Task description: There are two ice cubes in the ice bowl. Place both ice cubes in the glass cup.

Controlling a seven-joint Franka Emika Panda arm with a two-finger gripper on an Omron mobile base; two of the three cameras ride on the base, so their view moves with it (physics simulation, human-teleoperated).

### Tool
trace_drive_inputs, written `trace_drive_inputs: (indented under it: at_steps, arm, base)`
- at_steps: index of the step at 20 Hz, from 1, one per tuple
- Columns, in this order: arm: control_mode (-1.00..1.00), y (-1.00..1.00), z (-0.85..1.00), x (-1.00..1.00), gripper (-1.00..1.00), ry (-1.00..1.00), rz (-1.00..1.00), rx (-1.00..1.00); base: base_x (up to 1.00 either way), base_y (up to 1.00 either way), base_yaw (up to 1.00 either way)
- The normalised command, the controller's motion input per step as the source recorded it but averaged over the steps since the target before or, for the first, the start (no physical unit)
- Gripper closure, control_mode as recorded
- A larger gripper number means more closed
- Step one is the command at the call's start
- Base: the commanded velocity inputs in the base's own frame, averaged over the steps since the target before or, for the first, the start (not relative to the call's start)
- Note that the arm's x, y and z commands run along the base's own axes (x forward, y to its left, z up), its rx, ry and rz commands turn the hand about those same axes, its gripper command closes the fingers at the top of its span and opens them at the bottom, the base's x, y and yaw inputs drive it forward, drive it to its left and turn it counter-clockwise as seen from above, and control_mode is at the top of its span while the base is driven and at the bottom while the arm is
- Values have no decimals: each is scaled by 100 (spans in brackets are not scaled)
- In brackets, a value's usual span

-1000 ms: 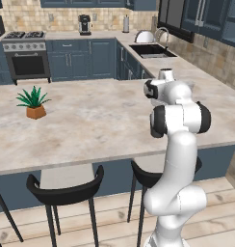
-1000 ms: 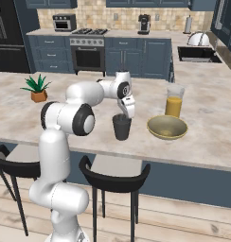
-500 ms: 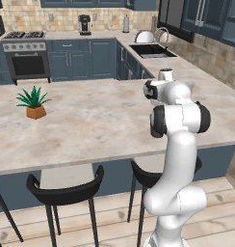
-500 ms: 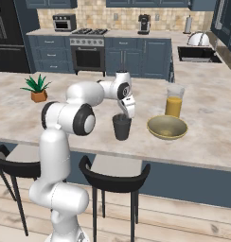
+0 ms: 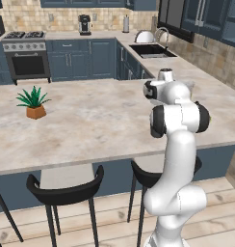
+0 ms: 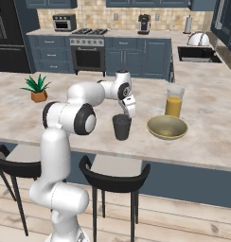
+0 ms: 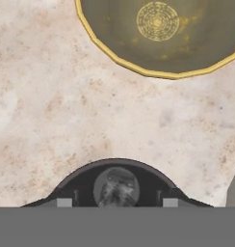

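Your tool hangs just above the mouth of the dark glass cup; in the hand view its fingertips stand apart over the cup's rim, so it is open and holds nothing; something pale grey lies at the bottom of the cup; the ice bowl sits on the bench just beside the cup, its inside bare; a glass of orange juice stands behind the bowl.

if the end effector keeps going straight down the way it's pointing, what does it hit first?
Most likely the dark tumbler: the end effector hangs right over its mouth, and the hand view looks down into it. The olive bowl sits off to the side. Depth is unclear.
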Motion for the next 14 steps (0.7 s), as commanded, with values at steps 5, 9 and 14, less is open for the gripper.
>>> trace_drive_inputs:
  at_steps: [5,9,14]
  arm:
    - [-100,12,4,-7,-100,-3,2,-3]
    - [-100,100,2,-93,-100,-13,27,-40]
    - [-100,100,-1,-100,-100,-4,26,-40]
  base:
    - [0,0,0]
    - [0,0,0]
    - [0,0,0]
